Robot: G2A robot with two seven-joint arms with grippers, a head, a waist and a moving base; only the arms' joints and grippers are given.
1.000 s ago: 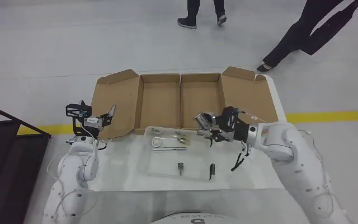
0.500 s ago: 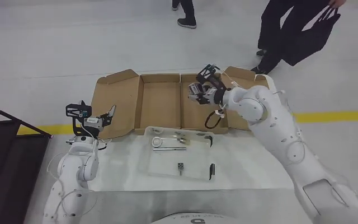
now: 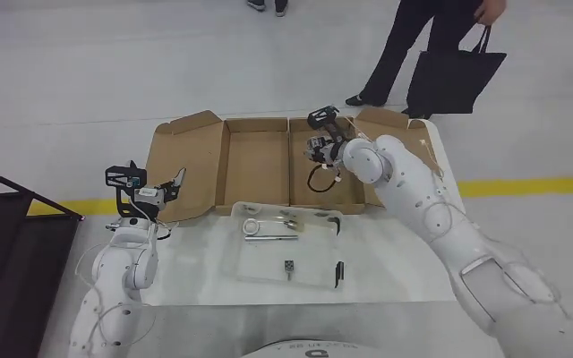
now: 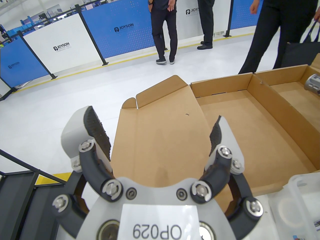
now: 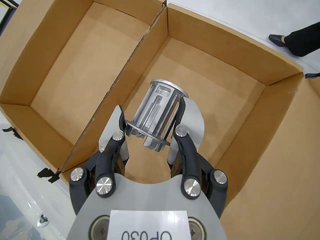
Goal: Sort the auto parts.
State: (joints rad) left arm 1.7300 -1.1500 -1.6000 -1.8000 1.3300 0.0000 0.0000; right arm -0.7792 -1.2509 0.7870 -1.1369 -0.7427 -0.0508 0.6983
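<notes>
One risk: the right gripper (image 5: 152, 113) clamps the cast-metal housing (image 5: 162, 98) tilted, near one flange, so it may pivot out and drop askew into the cardboard box compartment (image 5: 215, 51) beneath the gripper. Housing: silver ribbed cylinder, flanged both ends. The left gripper (image 4: 155, 126) stands wide, empty.

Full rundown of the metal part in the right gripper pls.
The metal part is a silvery, cast-looking cylinder with a round flange at each end, slotted sides and a recess in its side near the far flange. The right gripper is shut on it, one pad on each side of the body near the closer flange. It hangs tilted above the floor of the right compartment of the cardboard box, apparently touching only the pads.
</notes>
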